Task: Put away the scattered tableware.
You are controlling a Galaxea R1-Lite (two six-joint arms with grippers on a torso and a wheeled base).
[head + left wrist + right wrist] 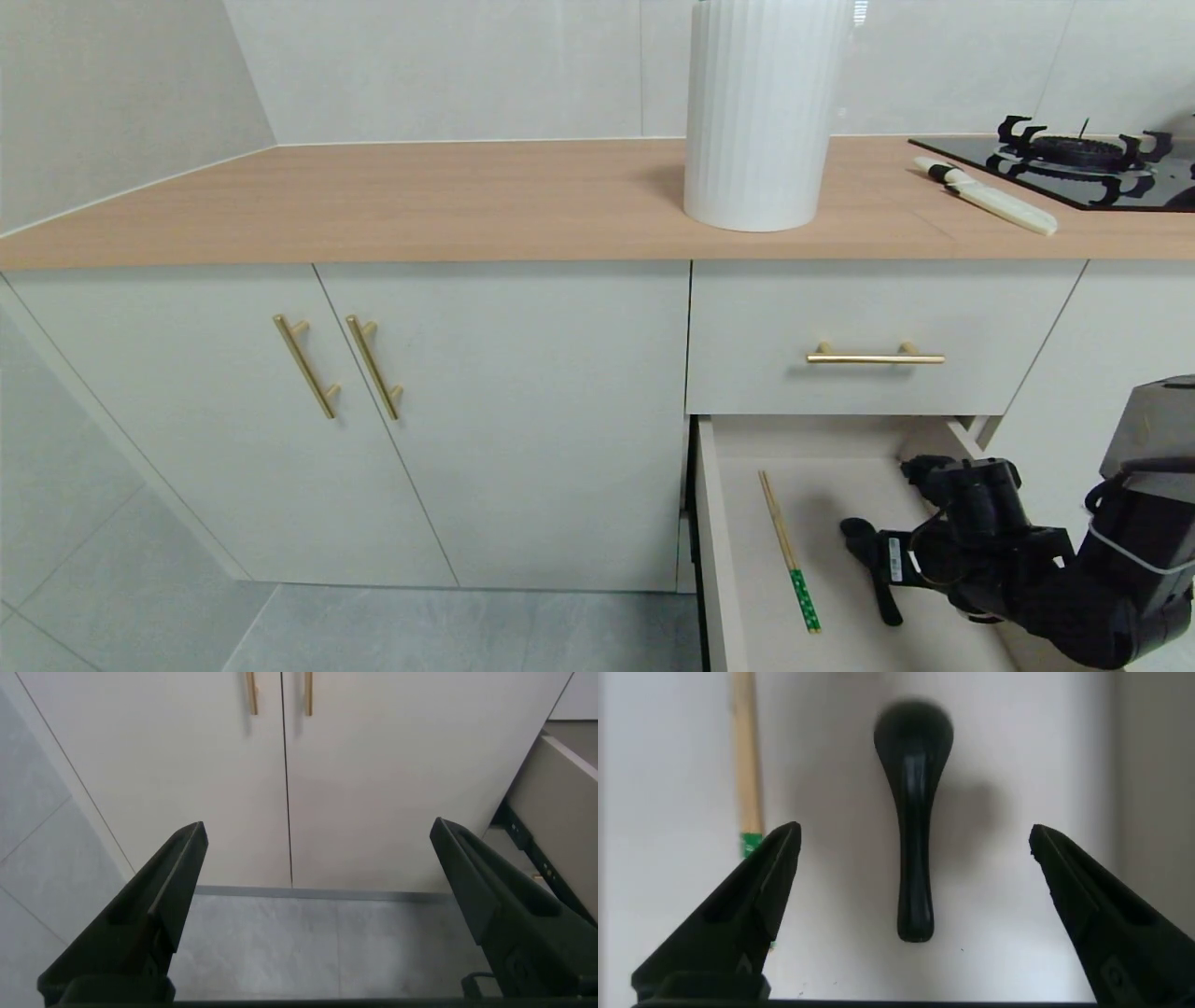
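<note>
Right gripper (pixel 913 838) hangs open over the black spoon (pixel 913 793) in the drawer (pixel 720 541).

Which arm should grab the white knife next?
Probably the right. The knife lies at the right end of the counter, and the right gripper is open over the drawer below. The left gripper faces the cupboard doors.

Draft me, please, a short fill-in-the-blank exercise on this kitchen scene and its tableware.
1. In the open drawer, the chopsticks lie beside a black ____.
2. The right gripper hovering over the drawer is ____, not shut.
3. The tall ribbed container on the countertop is ____ in colour.
Missing words: spoon; open; white.
</note>
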